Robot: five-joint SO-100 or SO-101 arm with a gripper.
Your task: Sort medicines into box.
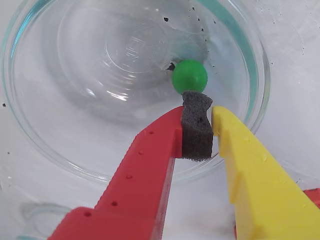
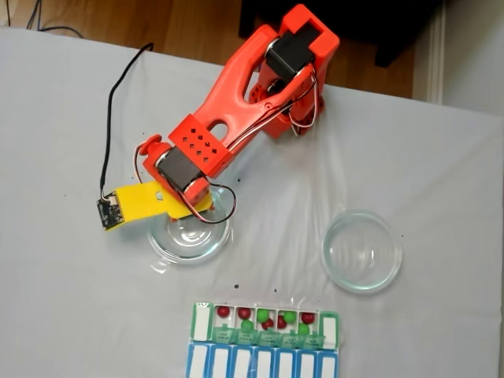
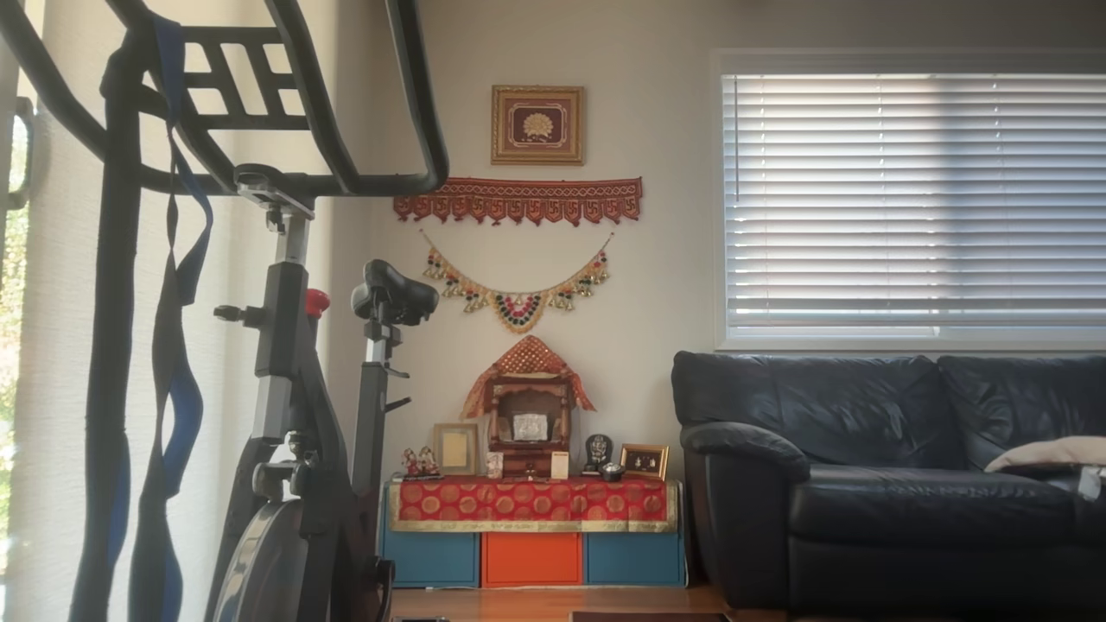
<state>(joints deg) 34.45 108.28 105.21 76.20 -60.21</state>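
Red and yellow jaws (image 1: pixel 200 112) fill the lower wrist view, a dark foam pad (image 1: pixel 196 132) wedged between them; the yellow finger (image 1: pixel 250 165) rests against the pad, so the jaws are closed and hold no ball. Their tips hang over a clear glass dish (image 1: pixel 60 150).

Bench (image 2: pixel 71 299): covered in white cloth. In the fixed view the red arm (image 2: pixel 236 118) reaches from its base at the far edge down over the left dish (image 2: pixel 189 240). A second glass dish (image 2: pixel 362 250) sits well apart to the right.

Box (image 2: pixel 264 346): a flat pill organizer at the near edge of the bench in the fixed view, green row above a blue row. Red and green balls (image 2: pixel 272 319) lie in the green row; the exact compartment of each cannot be told.

Remaining medicine: one green ball (image 1: pixel 189 76) rests inside the dish under the jaws, just beyond the foam pad's tip; whether it touches the pad cannot be told. Small dark specks (image 1: pixel 197 20) lie scattered on the glass.
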